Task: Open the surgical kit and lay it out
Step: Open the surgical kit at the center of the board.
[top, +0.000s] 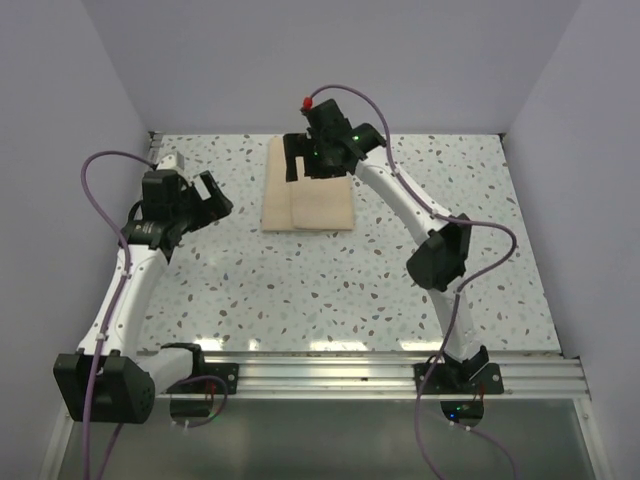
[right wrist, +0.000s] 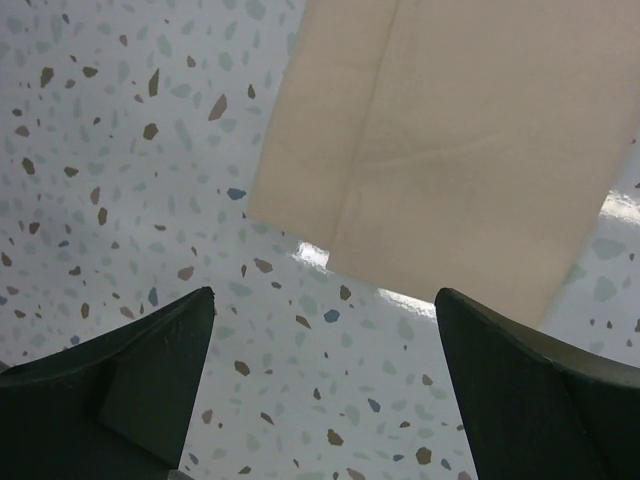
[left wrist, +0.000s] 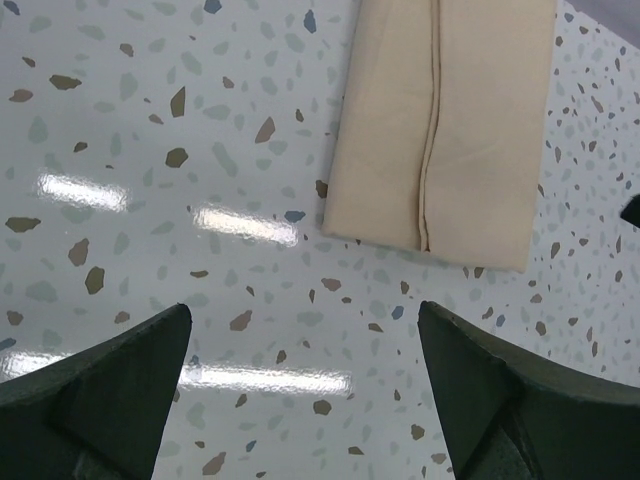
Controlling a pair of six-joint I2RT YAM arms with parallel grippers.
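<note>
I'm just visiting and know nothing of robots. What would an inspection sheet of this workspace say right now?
Surface: speckled table, glossy, with light glare.
Job's things: beige wrap folded shut, lying flat at the far middle; tray and instruments not seen.
Clutter: nothing seen.
Pincers: left pincer open, left of the wrap and apart from it; right pincer open, over the wrap's far end.
Cables: purple cables loop in the air at left and right.
Surroundings: pale walls on three sides; metal rail at the near edge.
</note>
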